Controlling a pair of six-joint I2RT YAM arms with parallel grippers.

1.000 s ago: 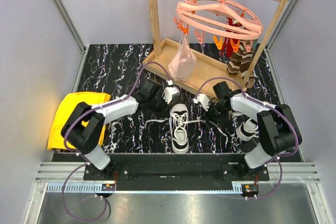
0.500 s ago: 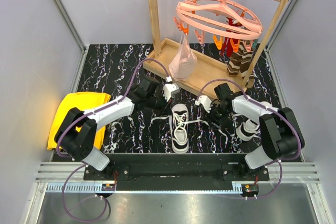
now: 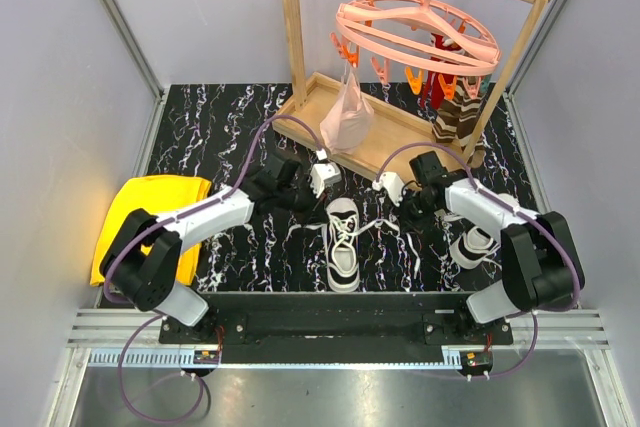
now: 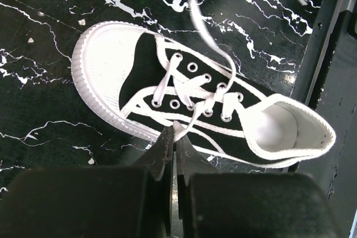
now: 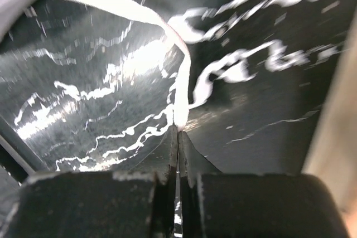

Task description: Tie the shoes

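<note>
One sneaker (image 3: pixel 343 242) lies mid-worktop (image 3: pixel 200 127), with its mate (image 3: pixel 472 244) at its 3 o'clock. The left fingers (image 4: pixel 162 151), at the sneaker's 11 o'clock, are clenched on a lace (image 4: pixel 189 119). The right fingers (image 5: pixel 189 157), at 2 o'clock, pinch the other lace (image 5: pixel 181 93).

robot test cell in a lab, not a home — plain grey wall panels (image 3: pixel 60 77) in metal framing boxed a marbled tabletop (image 3: pixel 200 127). left arm (image 3: pixel 205 212) and right arm (image 3: pixel 485 205) sat bolted by an aluminium rail (image 3: pixel 340 337), purple cables (image 3: pixel 135 387) looping loose. wooden rack (image 3: pixel 292 27) and pink peg hanger (image 3: pixel 415 32) — staged props.
</note>
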